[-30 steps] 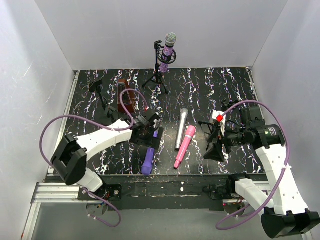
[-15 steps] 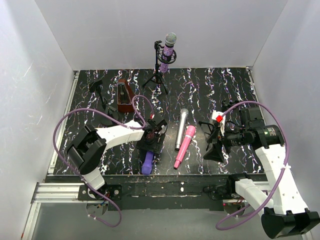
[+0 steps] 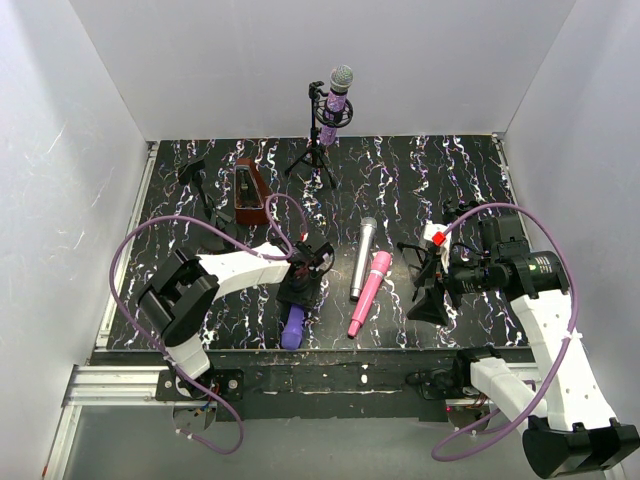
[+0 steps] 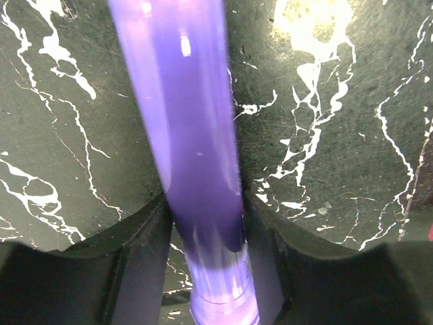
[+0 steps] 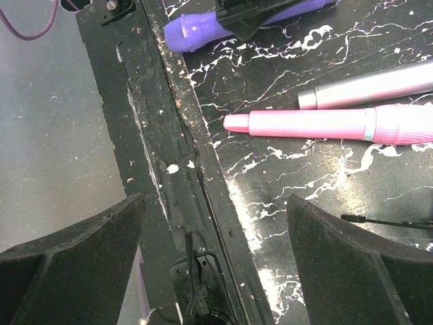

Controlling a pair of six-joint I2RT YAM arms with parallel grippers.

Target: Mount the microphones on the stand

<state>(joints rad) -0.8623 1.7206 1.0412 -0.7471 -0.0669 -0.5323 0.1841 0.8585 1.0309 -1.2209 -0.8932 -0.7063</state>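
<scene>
The smooth violet microphone [image 3: 293,325] lies on the black marbled table [image 3: 420,180] near its front edge. My left gripper [image 3: 303,285] is down over its shaft, and in the left wrist view the fingers are on both sides of the violet microphone [image 4: 196,135]; my left gripper [image 4: 206,217] is still closing on it. The pink microphone [image 3: 366,293] and the silver-grey microphone [image 3: 362,258] lie side by side in the middle. A glittery purple microphone [image 3: 338,95] sits clipped in the tripod stand [image 3: 318,150] at the back. My right gripper [image 5: 213,223] hangs open and empty over the front edge.
A dark red wedge-shaped box [image 3: 249,190] stands at the back left beside a small black holder [image 3: 195,178]. Another black holder [image 3: 415,250] stands close to my right gripper [image 3: 425,290]. White walls close in the table on three sides.
My left arm has come down towards the front edge over the violet microphone and its fingers are closing around the shaft. The right arm has not moved.
</scene>
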